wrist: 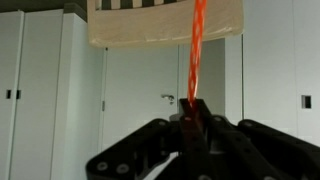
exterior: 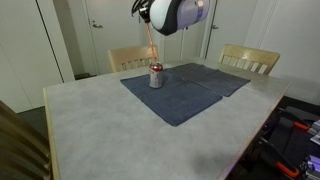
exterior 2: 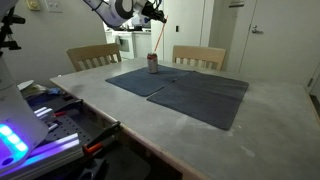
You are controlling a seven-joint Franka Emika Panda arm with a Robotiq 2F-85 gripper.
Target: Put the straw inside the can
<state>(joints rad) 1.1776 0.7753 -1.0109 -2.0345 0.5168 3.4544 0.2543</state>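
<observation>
In an exterior view, the gripper point(exterior: 148, 15) hangs high above the tabletop point(exterior: 90, 125), closed on the upper end of the straw point(exterior: 152, 42). The straw runs down, slightly tilted, to the top of the can point(exterior: 156, 76). The can stands upright on a dark blue cloth point(exterior: 190, 92) near the tabletop's far edge, in front of a wooden chair point(exterior: 131, 57). Whether the straw's tip is inside the can cannot be told.

In an exterior view, the gripper point(exterior 2: 157, 17) holds the straw point(exterior 2: 155, 40) directly over the can point(exterior 2: 152, 63), with the cloth point(exterior 2: 185, 90) spread beneath it.

In the wrist view, the gripper point(wrist: 190, 118) has its black fingers point(wrist: 215, 128) pinched together around the orange-red straw point(wrist: 196, 50), which extends to the top of the picture. White doors point(wrist: 140, 95) fill the background.
</observation>
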